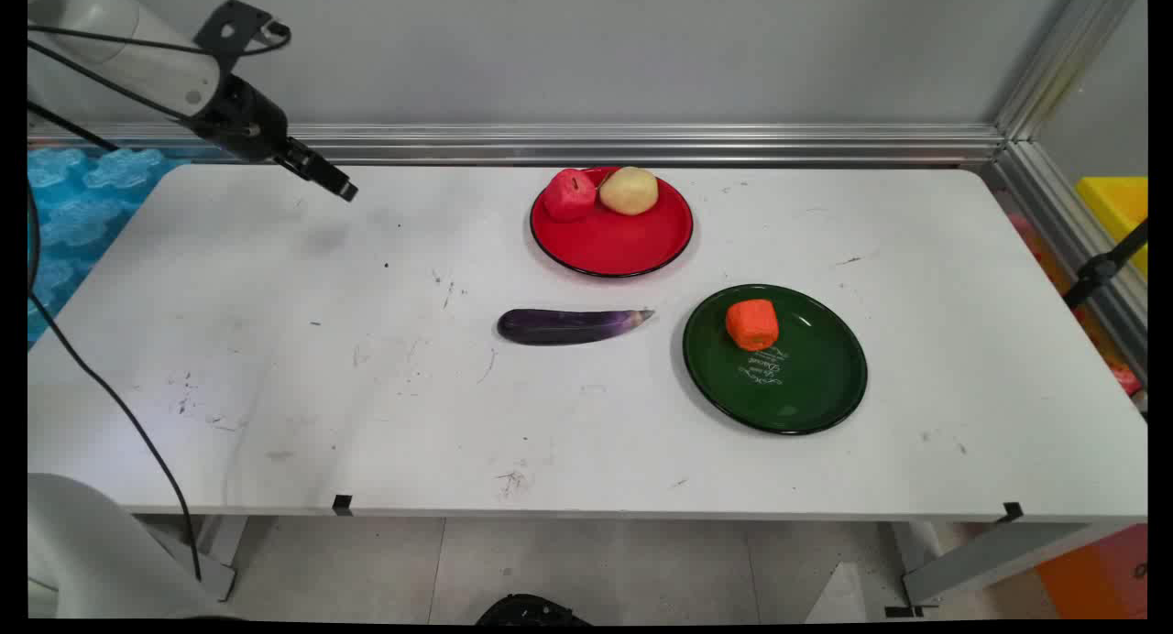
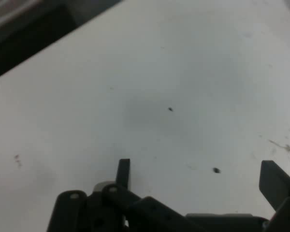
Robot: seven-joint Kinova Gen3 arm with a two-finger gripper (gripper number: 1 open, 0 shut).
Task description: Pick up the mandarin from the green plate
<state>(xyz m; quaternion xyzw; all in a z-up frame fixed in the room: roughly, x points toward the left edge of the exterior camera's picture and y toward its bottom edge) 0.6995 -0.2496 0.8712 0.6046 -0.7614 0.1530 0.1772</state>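
Your claw (image 2: pixel 198 176) hangs wide open and empty over the bare surface (image 1: pixel 275 359) at 10 o'clock, well apart from the eggplant (image 1: pixel 573 325) and 2 plates.

the arm is held high at the upper left, the gripper (image 1: pixel 344 190) angled toward 4 o'clock, its fingers (image 2: pixel 123 170) spread wide apart, nothing gripped.

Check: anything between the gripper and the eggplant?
Nothing. In the main view only bare, scuffed table lies between the gripper and the eggplant; the hand view shows the same.
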